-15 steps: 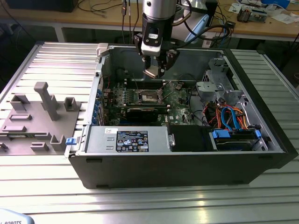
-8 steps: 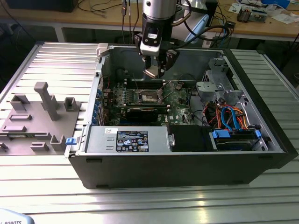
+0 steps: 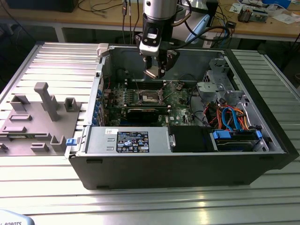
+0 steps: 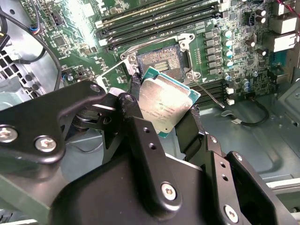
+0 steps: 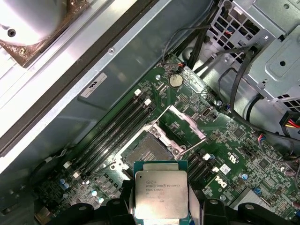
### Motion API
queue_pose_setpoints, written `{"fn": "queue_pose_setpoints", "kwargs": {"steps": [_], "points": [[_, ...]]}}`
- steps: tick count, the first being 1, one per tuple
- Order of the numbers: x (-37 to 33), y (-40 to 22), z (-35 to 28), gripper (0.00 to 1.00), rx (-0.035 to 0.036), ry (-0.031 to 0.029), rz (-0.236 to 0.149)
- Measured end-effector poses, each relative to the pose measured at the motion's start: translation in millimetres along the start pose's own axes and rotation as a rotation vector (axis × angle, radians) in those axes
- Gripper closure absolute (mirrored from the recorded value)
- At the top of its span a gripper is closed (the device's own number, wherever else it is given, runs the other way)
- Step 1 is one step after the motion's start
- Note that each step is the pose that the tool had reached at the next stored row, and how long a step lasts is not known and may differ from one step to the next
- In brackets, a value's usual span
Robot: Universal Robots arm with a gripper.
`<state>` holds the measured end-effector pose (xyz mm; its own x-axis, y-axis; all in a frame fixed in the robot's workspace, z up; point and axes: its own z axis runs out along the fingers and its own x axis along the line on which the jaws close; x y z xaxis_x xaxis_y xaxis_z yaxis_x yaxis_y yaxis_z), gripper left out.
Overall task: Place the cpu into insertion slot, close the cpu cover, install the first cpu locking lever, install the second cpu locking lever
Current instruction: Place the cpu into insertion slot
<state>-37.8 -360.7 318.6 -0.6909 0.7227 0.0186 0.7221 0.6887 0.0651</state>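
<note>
The PC case (image 3: 187,164) sits open-sided on a ribbed metal surface (image 3: 140,201), w/ the green board (image 5: 243,154) exposed inside. Above the board hangs the tool (image 3: 155,71), clenched on the edges of the cpu (image 5: 161,197). The insertion slot (image 5: 145,152) is empty, contacts bare. The cpu cover (image 5: 187,123) stands flipped up beside it. The cpu is held flat, metal top toward the wrist cams, apart from the slot, not seated. Looks like step 1 is underway, none finished; cover closing & both lever locks are left.
</note>
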Motion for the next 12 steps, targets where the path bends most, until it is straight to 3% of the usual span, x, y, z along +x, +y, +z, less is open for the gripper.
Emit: {"fn": "queue_pose_setpoints", "kwargs": {"steps": [12], "points": [[0.0, 0.0, 0.0, 0.45, -0.0008, -0.0029, 0.044]]}}
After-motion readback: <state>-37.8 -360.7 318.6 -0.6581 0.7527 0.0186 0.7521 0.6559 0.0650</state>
